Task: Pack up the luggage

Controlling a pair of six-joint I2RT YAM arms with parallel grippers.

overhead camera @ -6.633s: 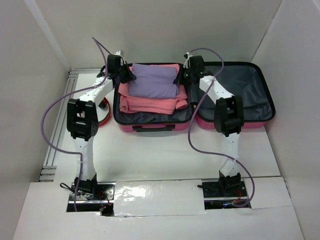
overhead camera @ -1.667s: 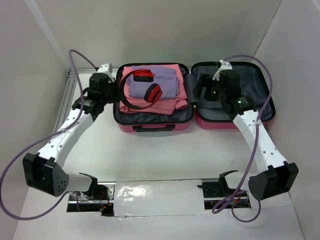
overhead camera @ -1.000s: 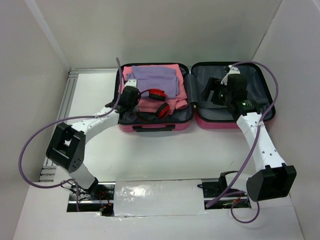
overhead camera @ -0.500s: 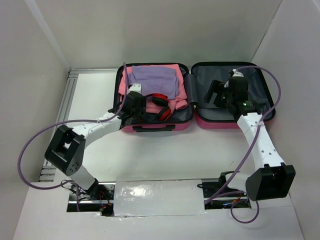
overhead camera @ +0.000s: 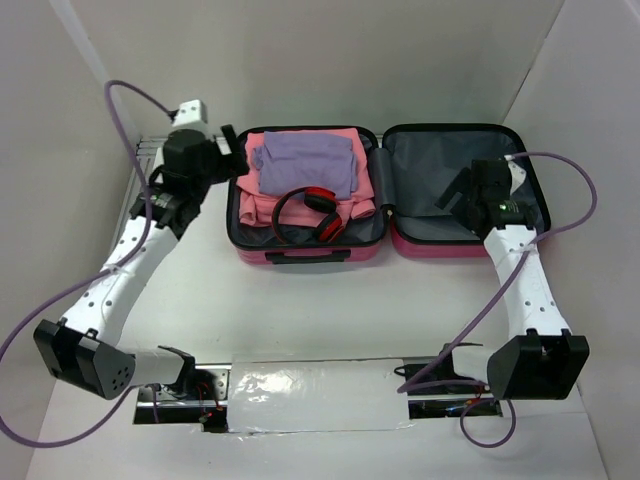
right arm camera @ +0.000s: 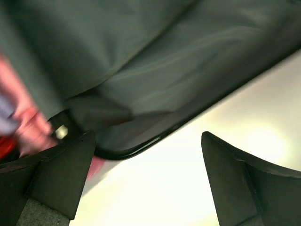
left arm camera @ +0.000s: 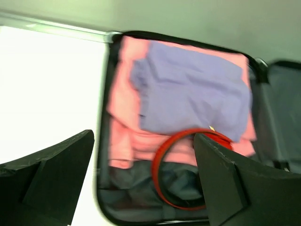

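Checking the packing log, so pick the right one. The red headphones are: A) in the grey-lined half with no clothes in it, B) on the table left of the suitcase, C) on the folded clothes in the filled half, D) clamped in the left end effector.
C: the red headphones rest on the folded clothes in the filled half of the luggage, toward its near wall.

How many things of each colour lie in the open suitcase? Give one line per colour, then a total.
pink folded cloth: 1
purple folded cloth: 1
red headphones: 1
Total in the luggage: 3
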